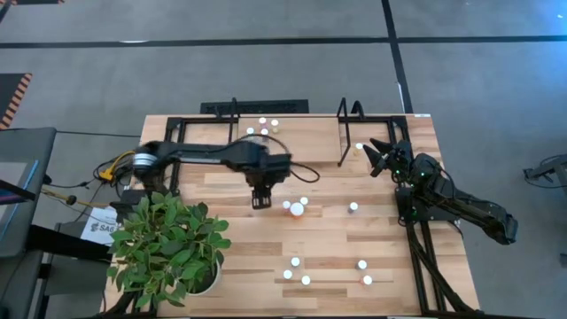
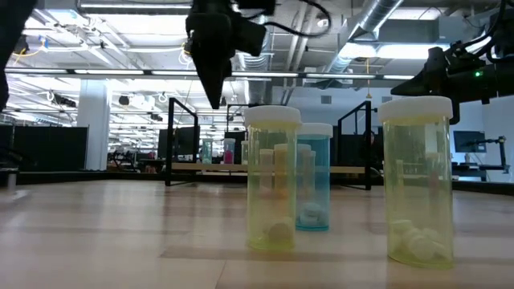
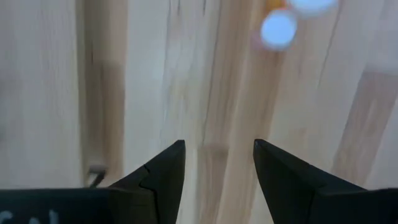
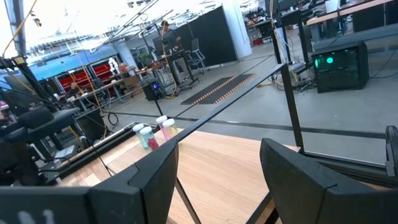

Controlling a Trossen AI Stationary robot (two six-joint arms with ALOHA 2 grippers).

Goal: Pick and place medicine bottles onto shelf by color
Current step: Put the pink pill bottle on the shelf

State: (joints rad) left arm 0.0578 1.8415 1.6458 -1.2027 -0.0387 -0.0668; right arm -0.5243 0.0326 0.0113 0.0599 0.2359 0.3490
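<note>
High view: descend left gripper [image 1: 260, 202], dark fingers parted and empty, toward small orange white-capped bottle [image 1: 297, 210] beside it

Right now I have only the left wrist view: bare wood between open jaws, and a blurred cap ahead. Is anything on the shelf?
Observer: Yes. The high view shows a few bottles grouped on the shelf.
Operator: Where is that arm?
Observer: The left gripper hangs over bare table off the shelf, close beside an orange bottle.
Operator: And the other arm?
Observer: The right gripper is by the shelf's far end loop, jaws open and empty.
</note>
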